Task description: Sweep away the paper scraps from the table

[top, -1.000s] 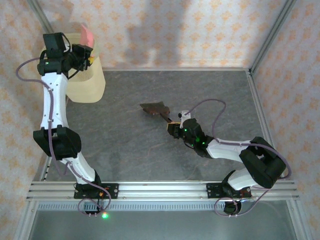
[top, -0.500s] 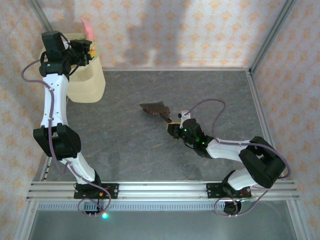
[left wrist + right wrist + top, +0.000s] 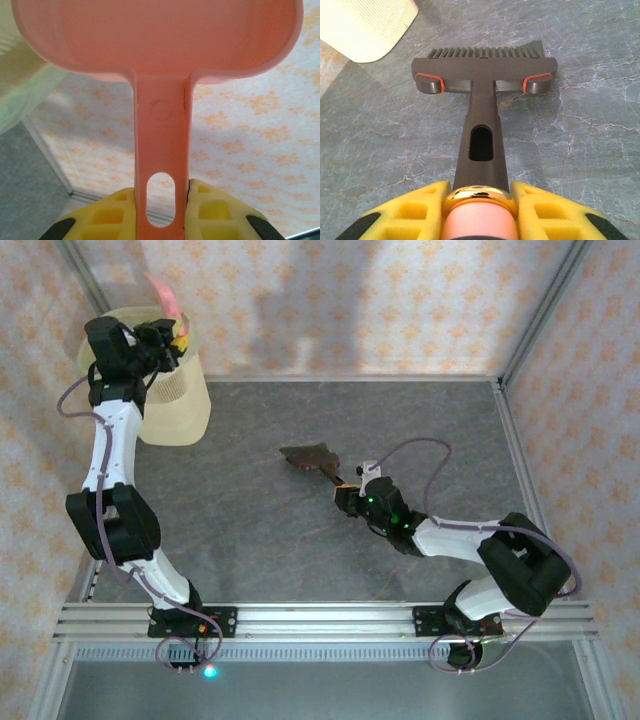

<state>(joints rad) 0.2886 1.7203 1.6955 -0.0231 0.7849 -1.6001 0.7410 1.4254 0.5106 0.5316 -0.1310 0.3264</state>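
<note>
The left gripper (image 3: pixel 161 202), clamped on the handle of the pink dustpan (image 3: pixel 160 45), holds it tipped higher than a second ago, with the cream ribbed bin (image 3: pixel 178 410) just below. The right gripper (image 3: pixel 480 200), unmoved, grips the brush (image 3: pixel 485 75), whose bristles rest ahead on the table (image 3: pixel 590 150).

dustpan (image 3: pixel 160 45) top cropped, brush (image 3: pixel 482 71) bristles half-hidden
</note>
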